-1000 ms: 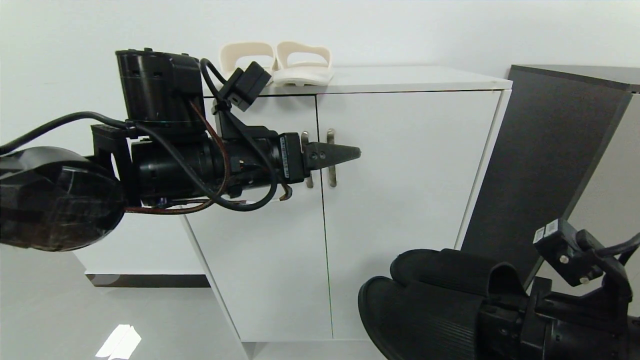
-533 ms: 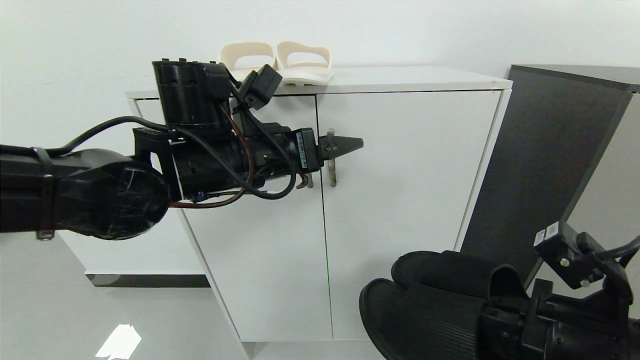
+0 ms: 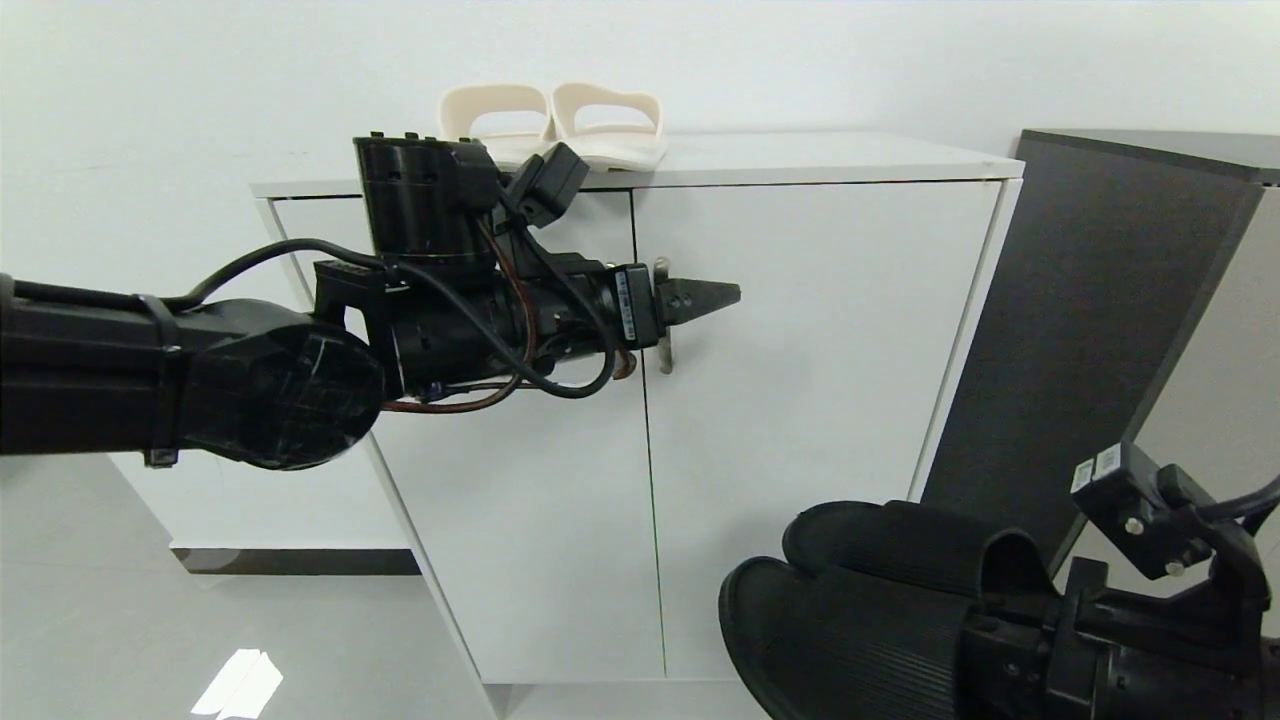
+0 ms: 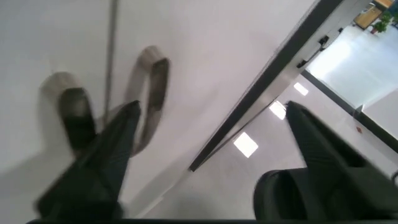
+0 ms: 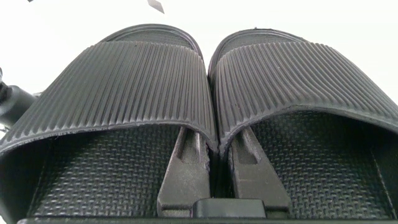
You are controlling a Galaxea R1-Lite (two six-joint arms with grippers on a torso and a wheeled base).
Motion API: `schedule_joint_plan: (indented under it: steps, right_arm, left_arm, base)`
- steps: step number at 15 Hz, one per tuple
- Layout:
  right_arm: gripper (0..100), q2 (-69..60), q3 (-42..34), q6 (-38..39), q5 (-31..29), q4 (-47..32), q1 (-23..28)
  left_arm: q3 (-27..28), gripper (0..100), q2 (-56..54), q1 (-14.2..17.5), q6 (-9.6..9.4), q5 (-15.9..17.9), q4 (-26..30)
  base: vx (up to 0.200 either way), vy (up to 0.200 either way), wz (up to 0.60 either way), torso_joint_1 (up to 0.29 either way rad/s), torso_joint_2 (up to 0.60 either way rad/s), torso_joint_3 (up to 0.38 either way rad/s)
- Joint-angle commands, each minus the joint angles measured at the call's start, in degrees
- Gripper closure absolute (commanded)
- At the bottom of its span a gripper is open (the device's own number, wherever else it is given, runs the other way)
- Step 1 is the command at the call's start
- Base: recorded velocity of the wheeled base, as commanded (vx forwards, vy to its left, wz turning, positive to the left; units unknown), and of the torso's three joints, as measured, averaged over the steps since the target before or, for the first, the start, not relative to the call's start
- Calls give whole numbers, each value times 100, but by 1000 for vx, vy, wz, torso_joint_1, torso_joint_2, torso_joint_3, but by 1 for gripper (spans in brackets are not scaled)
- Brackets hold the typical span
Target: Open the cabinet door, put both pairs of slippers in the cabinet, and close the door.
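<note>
The left gripper (image 3: 720, 297) is spread wide by the cabinet handles (image 4: 151, 87). The right gripper (image 5: 214, 143) pinches the black slippers (image 3: 860, 600) together.

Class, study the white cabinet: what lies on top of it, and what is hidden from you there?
One pair of cream slippers lies side by side on the cabinet top, near the wall. The left arm's camera mount covers the front of one slipper.

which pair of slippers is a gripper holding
The black pair, clamped side by side in the right gripper low in front of the cabinet. The cream pair sits on the cabinet top with no gripper on it.
</note>
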State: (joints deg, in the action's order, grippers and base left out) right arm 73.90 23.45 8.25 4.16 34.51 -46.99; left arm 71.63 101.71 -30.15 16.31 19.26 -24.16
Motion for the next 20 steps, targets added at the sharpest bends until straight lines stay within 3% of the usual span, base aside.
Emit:
schedule_joint_plan:
  steps: [1, 3, 5, 8, 13, 17, 19, 20]
  right_arm:
    - [100, -60, 1, -78, -3, -6, -20]
    - [100, -174, -34, -157, 6, -6, -135]
    - [100, -367, -122, -149, 375, -6, -170]
    - [100, -543, -219, -157, 674, -15, -170]
    - [100, -578, -236, -166, 736, -15, -170]
    - [100, -587, -262, -175, 727, -15, -170]
    - [100, -737, -306, -175, 1008, -6, -170]
    - [100, -860, -377, -166, 1254, -6, -152]
  left_arm:
    - [26, 100, 16, -9, 4, -1, 8]
    - [17, 100, -2, -9, 4, 7, 17]
    - [9, 100, -28, -35, 4, 16, 34]
    - [-229, 100, -309, -246, 4, 16, 122]
    - [-1151, 100, -1188, -431, -5, -1, 131]
    - [-2197, 100, -2366, -729, -23, 25, 78]
    - [-2285, 100, -2630, -721, -5, 16, 78]
    - [-2224, 100, -2586, -545, 39, 7, 78]
  base:
    - [0, 0, 0, 0, 0, 0]
    - [0, 0, 0, 0, 0, 0]
    - [0, 0, 0, 0, 0, 0]
    - [0, 0, 0, 0, 0, 0]
    - [0, 0, 0, 0, 0, 0]
    - [0, 0, 0, 0, 0, 0]
    - [0, 0, 0, 0, 0, 0]
    - [0, 0, 0, 0, 0, 0]
